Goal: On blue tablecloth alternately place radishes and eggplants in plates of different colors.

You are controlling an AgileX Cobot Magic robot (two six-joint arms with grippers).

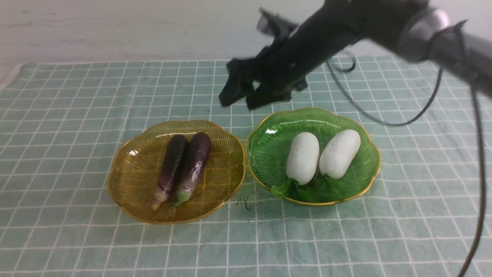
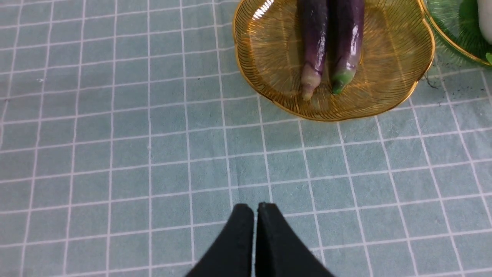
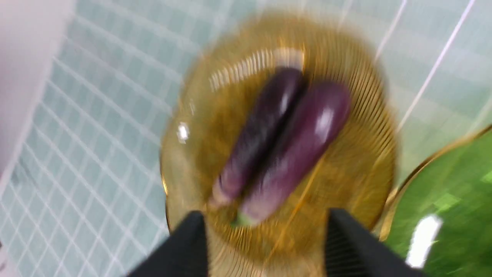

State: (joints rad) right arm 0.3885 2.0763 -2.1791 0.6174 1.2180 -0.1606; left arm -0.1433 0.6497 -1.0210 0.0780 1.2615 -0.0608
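Glossy slender eggplants in ribbed amber plate; left tool closed, right tool parted, empty

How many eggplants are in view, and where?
2. Both lie side by side in the amber plate: darker eggplant on the robot's left, paler eggplant on its right. None looks hidden.

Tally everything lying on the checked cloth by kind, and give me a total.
Eggplants: 2
Radishes: 2
Plates: 2 (amber plate, green plate)
Total: 6
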